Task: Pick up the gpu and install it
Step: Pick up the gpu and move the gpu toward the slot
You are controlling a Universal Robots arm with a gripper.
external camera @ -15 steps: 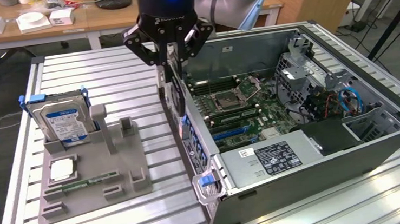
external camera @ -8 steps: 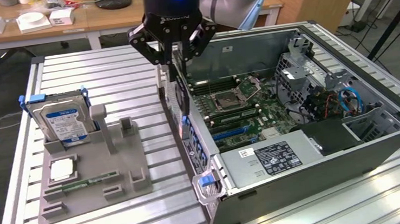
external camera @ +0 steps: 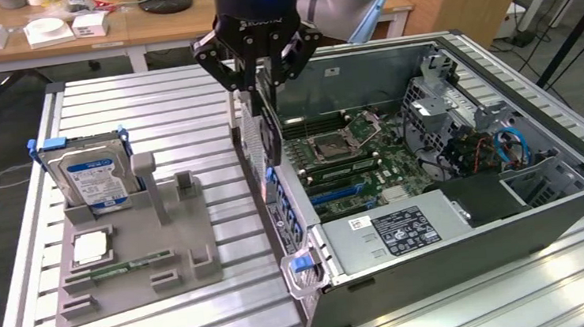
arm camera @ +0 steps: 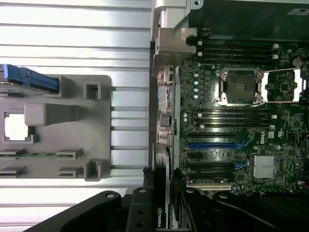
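The black end effector [external camera: 262,83] pinches the thin black-and-green gpu card [external camera: 254,135], probably light, stiff and fragile, by its edge above the open dark computer case [external camera: 467,227].

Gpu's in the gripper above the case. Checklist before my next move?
1. The gpu clamped in the gripper: ok.
2. Card hanging roughly upright: ok.
3. Side of the case open, motherboard exposed: ok.
4. The blue expansion slot empty: ok.
5. Card edge lined up over a slot: cannot tell.
6. The hard drive standing in its grey holder, apart from the case: ok.
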